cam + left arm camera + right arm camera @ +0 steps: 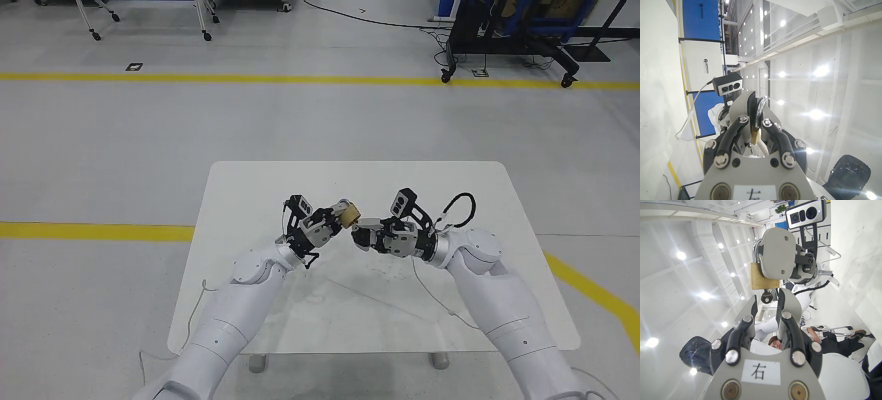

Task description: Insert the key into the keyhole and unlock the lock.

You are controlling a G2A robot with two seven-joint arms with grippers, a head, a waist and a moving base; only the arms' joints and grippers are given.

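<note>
One flat, rectangular brass lock [759,279] is clamped tight between the fingers of the left tool [755,123], above the white surface [450,190]. One silver, round-headed key [766,297] sticks out of the lock's end. The right tool [767,301] is parted, its ribbed black pads [780,303] on either side of the key head.

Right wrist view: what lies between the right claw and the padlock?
The key, its head sticking out of the padlock and reaching the open right claw's fingertips. The right wrist view shows it.
</note>
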